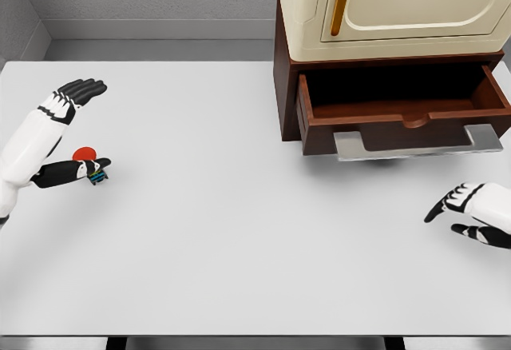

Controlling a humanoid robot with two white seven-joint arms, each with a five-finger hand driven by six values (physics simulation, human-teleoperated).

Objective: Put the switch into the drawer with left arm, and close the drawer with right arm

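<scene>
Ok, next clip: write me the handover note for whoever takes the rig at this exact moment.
Left hand: fingers spread, not closed; thumb beside the switch, which lies on the table at far left.
Right hand: open, holding nothing, low at the right edge below the drawer.
Drawer: pulled open, looks empty, grey handle facing the robot.
Done: nothing yet.
Left: grasp switch, carry it across into the drawer, then push the drawer shut with the right hand.

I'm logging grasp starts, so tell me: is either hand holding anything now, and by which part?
Nothing is clearly held. The left hand is open, its thumb beside the switch on the table; contact cannot be told. The right hand is empty.
</scene>
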